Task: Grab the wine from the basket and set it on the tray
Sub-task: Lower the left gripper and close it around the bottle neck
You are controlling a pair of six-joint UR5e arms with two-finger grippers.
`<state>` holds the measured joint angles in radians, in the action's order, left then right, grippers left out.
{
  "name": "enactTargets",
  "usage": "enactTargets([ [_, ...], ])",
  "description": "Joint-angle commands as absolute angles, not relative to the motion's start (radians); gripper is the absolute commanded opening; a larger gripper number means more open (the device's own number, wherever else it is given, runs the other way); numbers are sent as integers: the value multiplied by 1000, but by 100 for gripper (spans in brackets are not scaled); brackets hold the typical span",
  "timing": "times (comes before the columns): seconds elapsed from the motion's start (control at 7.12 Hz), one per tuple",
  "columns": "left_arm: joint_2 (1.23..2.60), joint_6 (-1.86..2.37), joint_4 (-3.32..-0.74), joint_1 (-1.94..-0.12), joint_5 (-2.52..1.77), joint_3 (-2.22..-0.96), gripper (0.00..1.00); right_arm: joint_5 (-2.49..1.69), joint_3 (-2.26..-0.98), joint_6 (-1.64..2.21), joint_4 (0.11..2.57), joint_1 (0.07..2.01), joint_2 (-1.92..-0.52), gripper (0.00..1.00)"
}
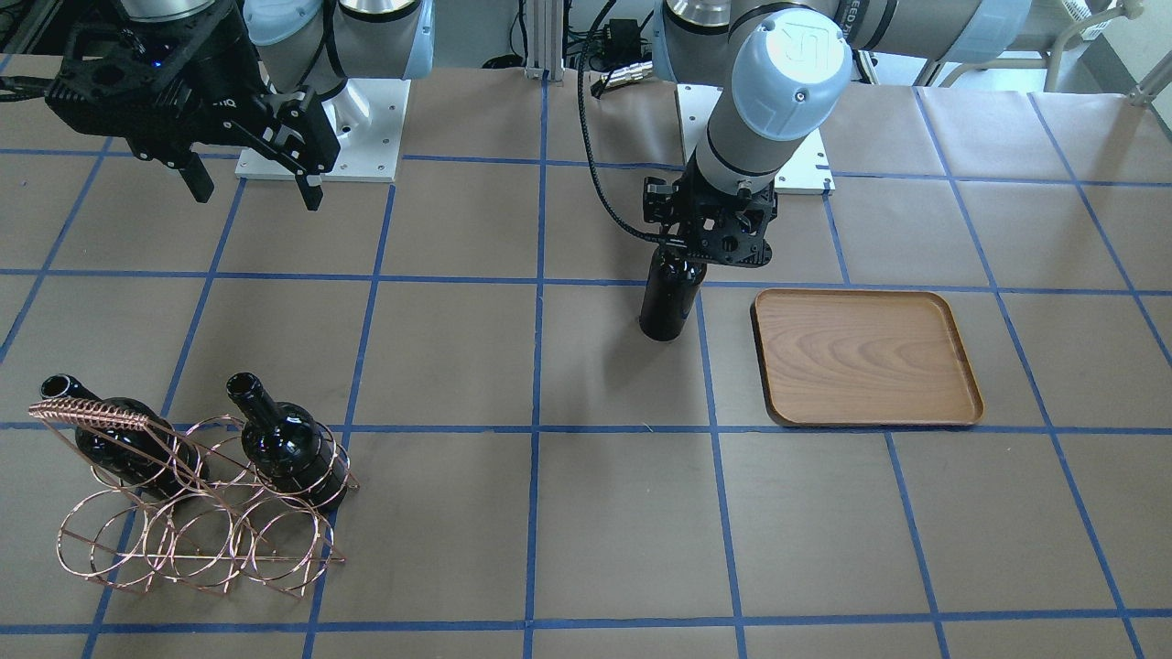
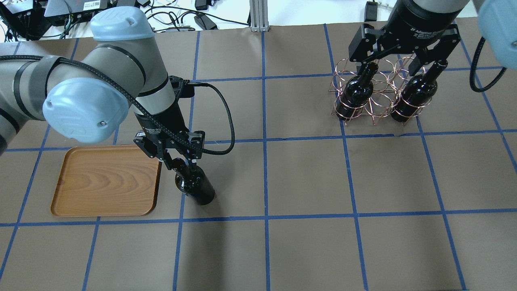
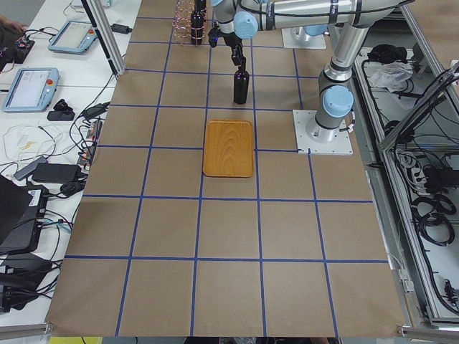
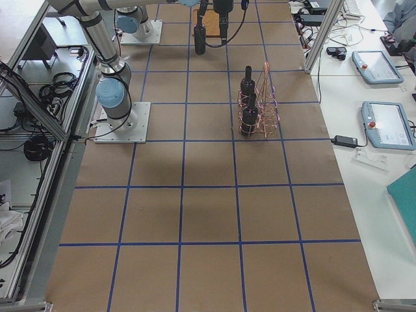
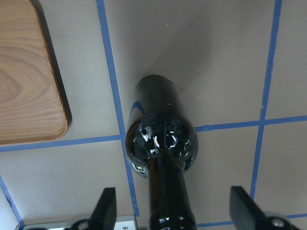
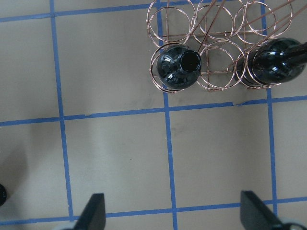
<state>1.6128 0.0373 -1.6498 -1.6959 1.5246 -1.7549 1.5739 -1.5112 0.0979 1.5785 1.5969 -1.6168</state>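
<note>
A near-black wine bottle (image 2: 194, 184) stands upright on the table paper just beside the wooden tray (image 2: 105, 182), not on it. My left gripper (image 2: 177, 159) is open around its neck. In the left wrist view its fingers (image 5: 108, 206) stand wide on both sides of the neck without touching the wine bottle (image 5: 160, 143). The copper wire basket (image 2: 375, 95) stands at the far right and holds two more bottles (image 2: 357, 91) (image 2: 416, 95). My right gripper (image 2: 398, 66) is open and empty, high above bare table beside the basket.
The tray (image 1: 865, 357) has nothing on it. The basket (image 1: 197, 513) has several unfilled loops. The arm bases (image 1: 320, 137) stand at the robot's edge of the table. Blue tape lines cross the brown paper.
</note>
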Motion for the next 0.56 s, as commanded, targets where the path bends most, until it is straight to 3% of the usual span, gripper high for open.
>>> enactTargets([
  [0.0, 1618, 41, -1651, -1695, 1526, -1756, 25, 1574, -1511, 97, 1578, 1597, -1617, 100],
  [0.14, 1618, 46, -1649, -1695, 1525, -1755, 0, 1574, -1511, 97, 1578, 1597, -1617, 100],
  [0.42, 1620, 46, -1647, -1695, 1520, -1746, 0, 1572, -1511, 95, 1577, 1598, -1618, 100],
])
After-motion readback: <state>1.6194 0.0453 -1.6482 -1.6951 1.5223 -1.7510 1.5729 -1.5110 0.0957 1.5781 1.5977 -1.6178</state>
